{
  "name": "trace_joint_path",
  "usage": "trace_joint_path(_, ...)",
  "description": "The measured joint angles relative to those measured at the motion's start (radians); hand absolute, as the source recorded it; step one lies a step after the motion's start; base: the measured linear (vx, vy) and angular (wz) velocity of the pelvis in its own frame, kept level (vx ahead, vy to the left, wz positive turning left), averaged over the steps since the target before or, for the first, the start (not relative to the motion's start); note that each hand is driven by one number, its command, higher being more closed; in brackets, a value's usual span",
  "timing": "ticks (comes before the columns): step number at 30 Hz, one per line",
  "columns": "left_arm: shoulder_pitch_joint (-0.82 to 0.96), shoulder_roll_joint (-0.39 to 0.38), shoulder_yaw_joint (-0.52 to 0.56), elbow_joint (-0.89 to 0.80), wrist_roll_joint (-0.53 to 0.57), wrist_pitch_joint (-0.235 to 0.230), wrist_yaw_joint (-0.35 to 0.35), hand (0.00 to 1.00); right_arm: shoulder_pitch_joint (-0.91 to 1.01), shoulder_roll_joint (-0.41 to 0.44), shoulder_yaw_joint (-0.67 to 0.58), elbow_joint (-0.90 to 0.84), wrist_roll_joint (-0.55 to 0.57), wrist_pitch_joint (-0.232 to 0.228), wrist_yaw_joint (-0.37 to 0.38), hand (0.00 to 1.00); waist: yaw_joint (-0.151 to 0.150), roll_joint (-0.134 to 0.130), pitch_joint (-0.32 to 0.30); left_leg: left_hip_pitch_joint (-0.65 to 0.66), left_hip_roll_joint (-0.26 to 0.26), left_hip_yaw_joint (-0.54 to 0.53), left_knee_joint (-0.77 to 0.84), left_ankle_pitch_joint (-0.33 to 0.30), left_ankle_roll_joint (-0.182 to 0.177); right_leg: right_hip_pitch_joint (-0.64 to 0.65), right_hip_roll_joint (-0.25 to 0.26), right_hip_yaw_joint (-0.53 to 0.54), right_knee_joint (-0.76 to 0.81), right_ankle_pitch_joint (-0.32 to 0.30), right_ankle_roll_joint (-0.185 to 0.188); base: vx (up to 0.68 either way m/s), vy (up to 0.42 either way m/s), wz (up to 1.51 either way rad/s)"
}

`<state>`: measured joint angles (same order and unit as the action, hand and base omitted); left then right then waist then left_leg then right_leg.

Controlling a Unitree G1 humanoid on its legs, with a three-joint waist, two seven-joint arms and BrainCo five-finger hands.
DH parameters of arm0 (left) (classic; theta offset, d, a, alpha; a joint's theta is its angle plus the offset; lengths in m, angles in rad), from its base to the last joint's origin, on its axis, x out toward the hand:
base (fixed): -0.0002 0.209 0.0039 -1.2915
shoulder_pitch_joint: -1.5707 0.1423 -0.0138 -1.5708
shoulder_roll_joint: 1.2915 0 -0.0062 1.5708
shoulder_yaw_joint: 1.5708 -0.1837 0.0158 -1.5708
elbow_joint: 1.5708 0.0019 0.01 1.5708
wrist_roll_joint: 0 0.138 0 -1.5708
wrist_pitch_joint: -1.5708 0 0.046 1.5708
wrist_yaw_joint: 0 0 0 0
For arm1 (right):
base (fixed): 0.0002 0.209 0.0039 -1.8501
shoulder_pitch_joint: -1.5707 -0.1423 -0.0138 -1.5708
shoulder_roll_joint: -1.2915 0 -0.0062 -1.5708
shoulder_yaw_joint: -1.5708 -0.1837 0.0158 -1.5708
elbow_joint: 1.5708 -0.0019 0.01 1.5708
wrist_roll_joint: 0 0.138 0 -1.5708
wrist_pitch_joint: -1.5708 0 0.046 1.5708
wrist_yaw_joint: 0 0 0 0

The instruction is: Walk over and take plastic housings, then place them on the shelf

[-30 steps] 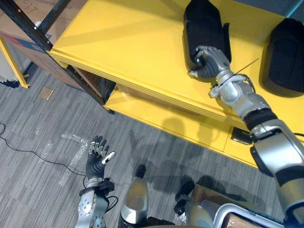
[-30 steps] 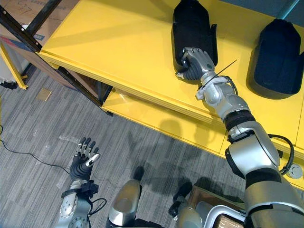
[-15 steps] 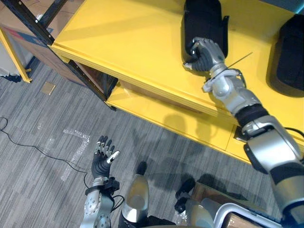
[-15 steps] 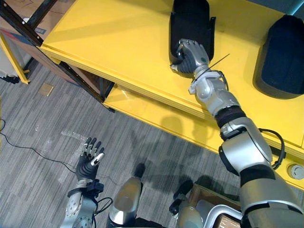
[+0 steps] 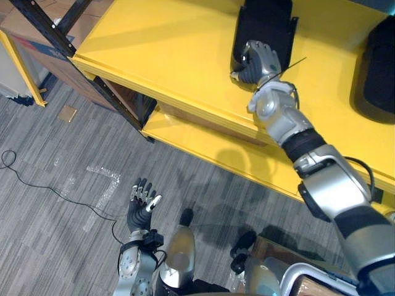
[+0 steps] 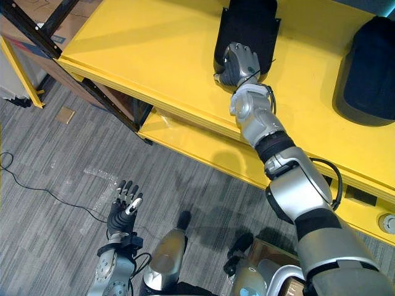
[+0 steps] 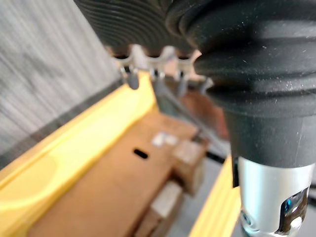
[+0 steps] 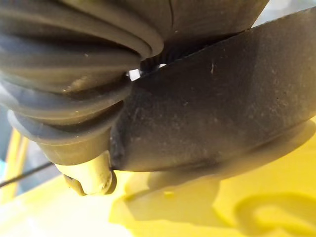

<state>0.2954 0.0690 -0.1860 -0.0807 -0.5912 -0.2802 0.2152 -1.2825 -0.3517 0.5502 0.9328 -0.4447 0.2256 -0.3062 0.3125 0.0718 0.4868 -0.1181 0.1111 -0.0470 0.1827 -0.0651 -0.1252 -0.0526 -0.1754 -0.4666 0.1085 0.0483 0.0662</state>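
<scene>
Overhead, the yellow shelf point(image 5: 166, 55) spans the far side, above the grey carpet floor point(image 5: 62, 160). On its top board a second housing point(image 5: 379, 68) lies at the right. Well apart to its left is the plastic housing point(image 5: 268, 24), black and smooth. The right hand point(image 5: 254, 60) holds this one at its near rim, fingers curled over the edge. It looks a stiff, hollow, light shell, probably slippery on its rounded sides, so the rim seems the surest hold. The left hand point(image 5: 141, 206) is held up, well above the floor at the left, fingers spread, empty.
</scene>
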Motion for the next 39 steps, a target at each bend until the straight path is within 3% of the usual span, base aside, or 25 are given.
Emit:
trace_joint_path(7, -0.002, 0.001, -0.026, 0.0, 0.0, 0.0, 0.01, 0.0, -0.003, 0.008, 0.0, 0.021, -0.003, 0.086, 0.0, 1.0, -0.017, 0.0, 0.0, 0.01, -0.001, 0.005, -0.009, 0.008, -0.002, -0.001, -0.005, 0.003, 0.012, -0.002, -0.001, -0.01, 0.003, 0.0)
trace_joint_path(12, -0.002, -0.001, -0.034, -0.001, 0.0, 0.002, 0.01, 0.0, -0.003, 0.009, -0.016, 0.027, -0.003, 0.086, 0.0, 1.0, -0.031, 0.0, 0.0, 0.013, 0.002, 0.027, -0.01, 0.008, -0.001, -0.011, -0.005, 0.02, 0.017, -0.002, -0.001, -0.01, 0.011, -0.1)
trace_joint_path(22, -0.025, 0.0, -0.075, 0.0, -0.001, 0.006, 0.034, 0.0, 0.02, 0.03, -0.039, 0.035, -0.015, -0.119, -0.004, 1.0, -0.055, 0.002, 0.0, 0.021, 0.011, 0.058, -0.009, 0.008, -0.002, -0.018, 0.005, 0.043, 0.007, 0.002, -0.002, 0.01, 0.0, -0.08)
trace_joint_path(28, -0.027, 0.0, -0.072, 0.0, -0.002, 0.007, 0.041, 0.0, 0.02, 0.035, -0.034, 0.035, 0.0, -0.173, -0.004, 1.0, -0.056, 0.026, -0.001, 0.019, 0.013, 0.056, -0.009, 0.008, -0.002, -0.018, 0.007, 0.04, 0.006, 0.001, -0.003, 0.0, 0.0, 0.0)
trace_joint_path(33, -0.03, 0.001, -0.071, 0.0, -0.002, 0.007, 0.044, 0.0, 0.019, 0.035, -0.035, 0.035, 0.009, -0.174, -0.013, 1.0, -0.055, 0.026, -0.001, 0.014, 0.013, 0.051, -0.009, 0.008, -0.002, -0.018, 0.005, 0.033, 0.006, 0.001, -0.003, 0.0, 0.006, 0.03)
trace_joint_path(34, -0.031, 0.001, -0.072, 0.0, -0.002, 0.007, 0.045, 0.0, 0.02, 0.036, -0.035, 0.036, 0.016, -0.177, -0.022, 0.0, -0.055, 0.027, -0.001, 0.013, 0.012, 0.05, -0.008, 0.008, -0.002, -0.018, 0.005, 0.032, 0.006, 0.001, -0.003, 0.0, 0.011, 0.03)
trace_joint_path(39, -0.031, 0.001, -0.072, 0.002, -0.03, 0.006, 0.053, 0.0, 0.02, 0.038, -0.038, 0.037, 0.046, -0.18, -0.031, 0.0, -0.055, 0.031, -0.001, 0.012, 0.009, 0.043, -0.008, 0.008, -0.002, -0.017, 0.002, 0.026, 0.01, -0.002, -0.005, 0.0, 0.01, 0.04)
